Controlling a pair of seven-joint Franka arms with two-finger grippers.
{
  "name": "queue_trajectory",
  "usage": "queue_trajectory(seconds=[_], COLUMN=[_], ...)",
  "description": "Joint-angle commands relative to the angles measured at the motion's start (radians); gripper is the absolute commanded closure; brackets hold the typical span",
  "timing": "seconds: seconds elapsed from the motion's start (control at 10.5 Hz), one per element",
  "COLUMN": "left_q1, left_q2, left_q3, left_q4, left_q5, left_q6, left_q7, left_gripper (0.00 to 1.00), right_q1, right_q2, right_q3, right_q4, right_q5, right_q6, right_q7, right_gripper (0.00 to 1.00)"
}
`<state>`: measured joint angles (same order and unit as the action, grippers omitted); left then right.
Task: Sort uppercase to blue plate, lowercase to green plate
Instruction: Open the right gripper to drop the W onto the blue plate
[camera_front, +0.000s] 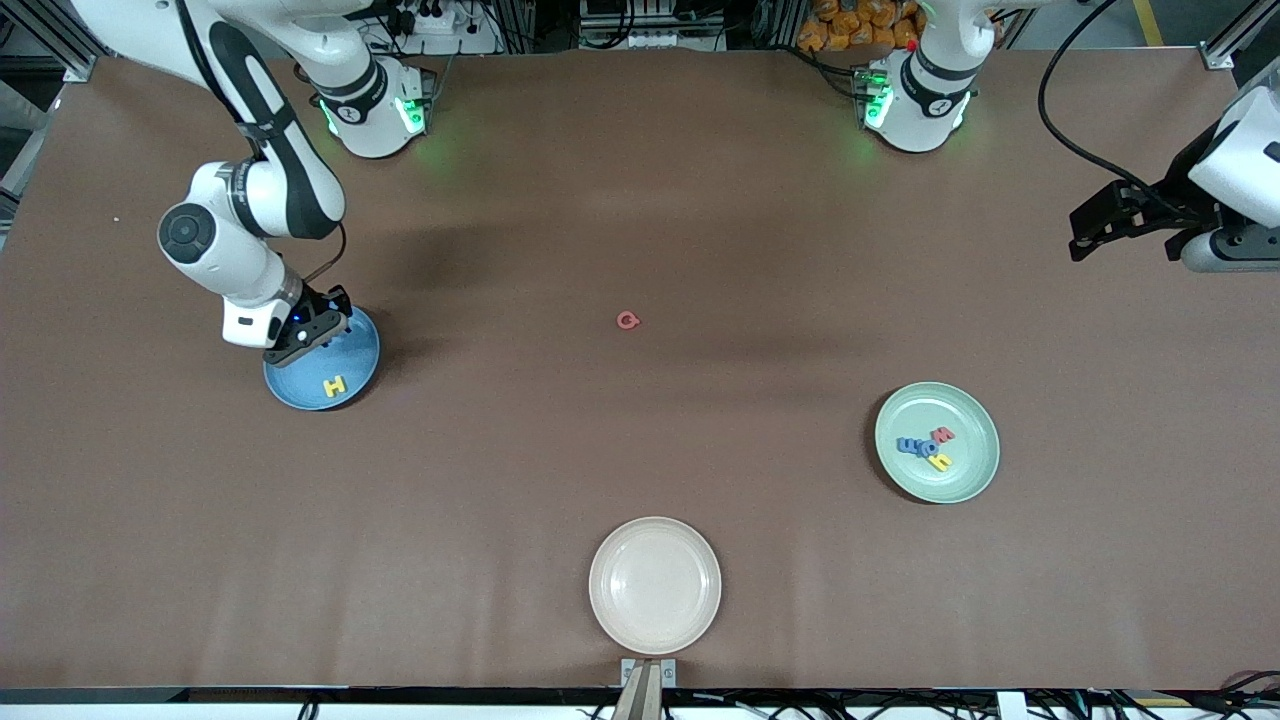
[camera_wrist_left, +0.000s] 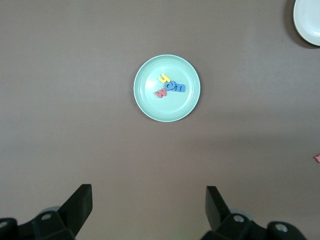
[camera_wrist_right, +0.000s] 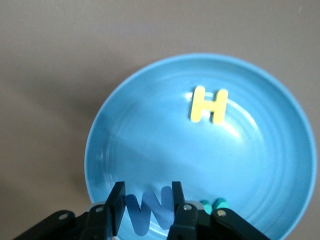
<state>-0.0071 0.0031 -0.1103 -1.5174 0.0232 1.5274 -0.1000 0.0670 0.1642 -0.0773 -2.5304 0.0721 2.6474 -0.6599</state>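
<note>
Though most of the sorting looks finished, not quite complete yet. On the green plate (camera_front: 975, 470), toward the left arm's end of the worktop (camera_front: 640, 200): all four lowercase letters in a close huddle, red w (camera_front: 942, 434), blue m (camera_front: 911, 446), yellow h (camera_front: 940, 461) and a small blue rounded letter (camera_front: 929, 448) among them. On the blue plate (camera_front: 352, 385), toward the right arm's end: yellow H (camera_front: 334, 385) lying flat, plus a teal-green R (camera_wrist_right: 214, 204) partly hidden under the right gripper (camera_front: 318, 335) in the right wrist view. Held low over that same plate, between jaws pinched narrow: the blue M (camera_wrist_right: 148, 210), flat, face up, seemingly about to be let go; touching the plate or just above it, hard to say. Left out in the middle of the worktop, well apart from every plate: red G (camera_front: 627, 320), the one uppercase letter not yet dealt with. Cream-white plate (camera_front: 655, 585), nearest the front camera, holding nothing. Left gripper (camera_wrist_left: 149, 205) waiting high up at its own end of the worktop, looking down on the green plate, jaws spread wide with nothing between them. By this reckoning: lowercase all done, two capitals in place, a third at the point of release, and only the G to fetch and bring to the blue plate.
</note>
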Motion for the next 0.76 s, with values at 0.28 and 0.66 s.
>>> queue_trajectory(seconds=[0.28, 0.66], left_q1=[0.016, 0.016], left_q2=[-0.003, -0.003], left_q3=[-0.006, -0.003], left_q4=[0.003, 0.003], left_q5=[-0.014, -0.014], left_q6=[0.007, 0.007], left_q7=[0.023, 0.023], left_gripper=[0.0, 0.0], right_q1=[0.006, 0.169], right_q2=[-0.034, -0.035], right_q3=[0.01, 0.108], right_q4=[-0.016, 0.012], right_q5=[0.066, 0.149], right_q6=[-0.003, 0.014], right_q7=[-0.009, 0.35], right_gripper=[0.15, 0.15])
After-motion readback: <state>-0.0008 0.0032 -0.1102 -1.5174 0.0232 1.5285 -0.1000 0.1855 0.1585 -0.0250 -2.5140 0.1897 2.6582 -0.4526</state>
